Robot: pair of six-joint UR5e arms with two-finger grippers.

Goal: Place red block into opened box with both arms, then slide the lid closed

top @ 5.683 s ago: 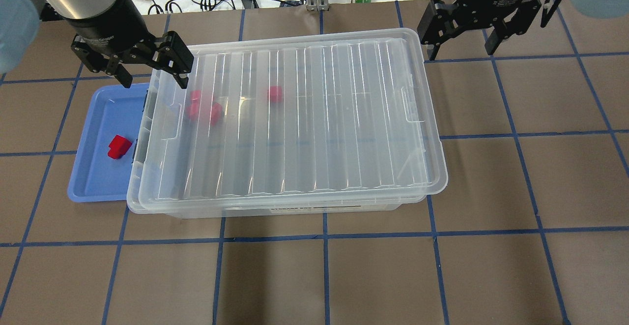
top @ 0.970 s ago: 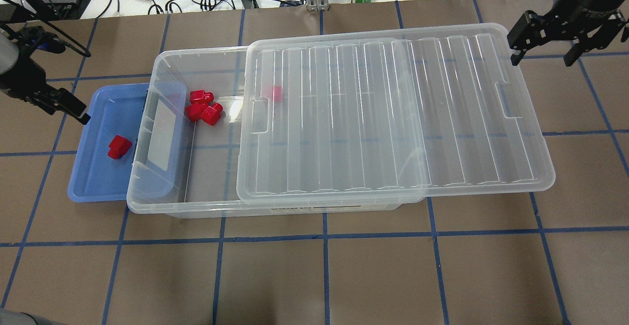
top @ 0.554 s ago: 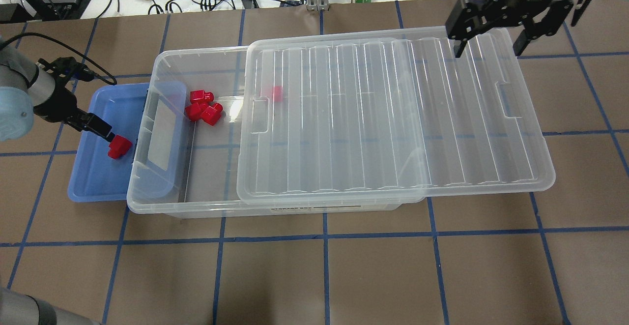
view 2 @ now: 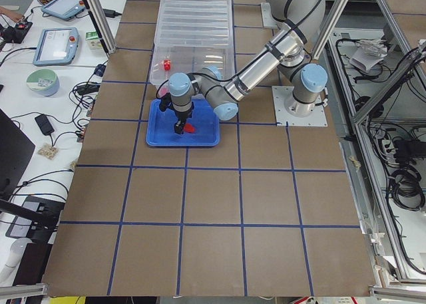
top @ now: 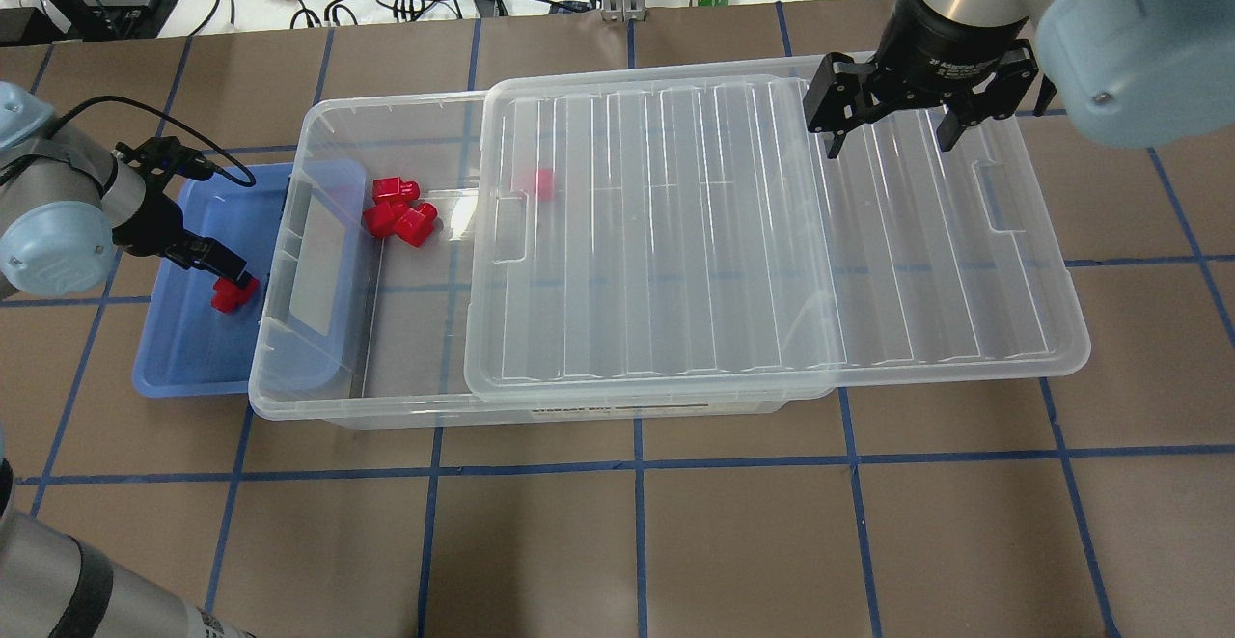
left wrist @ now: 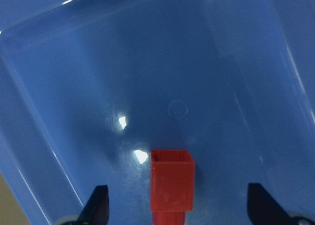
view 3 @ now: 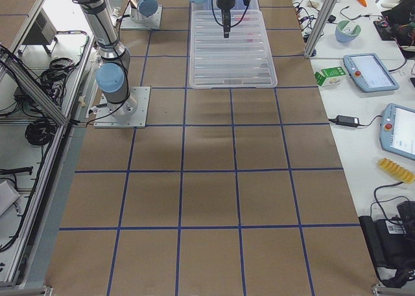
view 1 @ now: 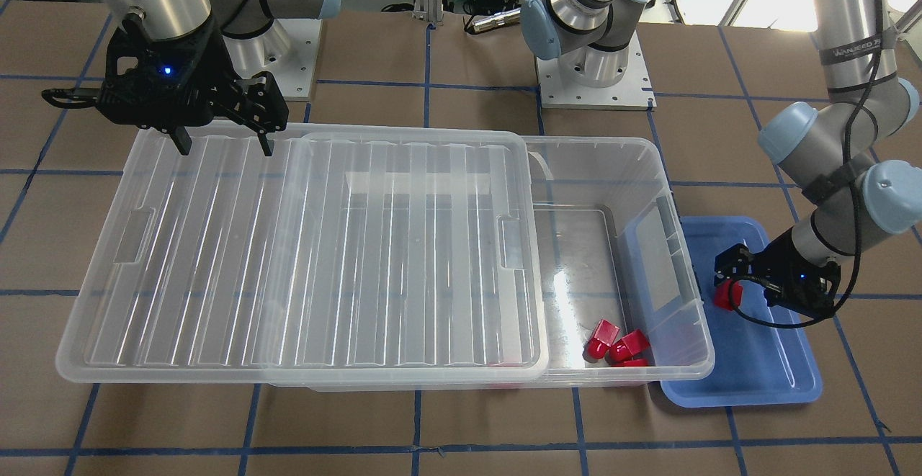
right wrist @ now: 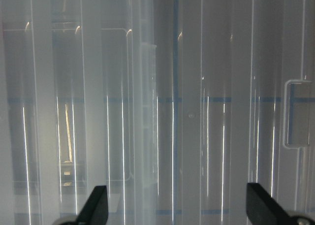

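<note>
Four small blocks (top: 417,225) in box (top: 405,103) (lid (top: 772,233) partly off); red block (top: 230,296) in tray (top: 193,358).

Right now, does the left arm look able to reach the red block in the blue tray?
Probably yes. The left hand is open just above the red block, with one finger on each side of it. The blue tray has no cover, and nothing else in it stands in the way.
</note>
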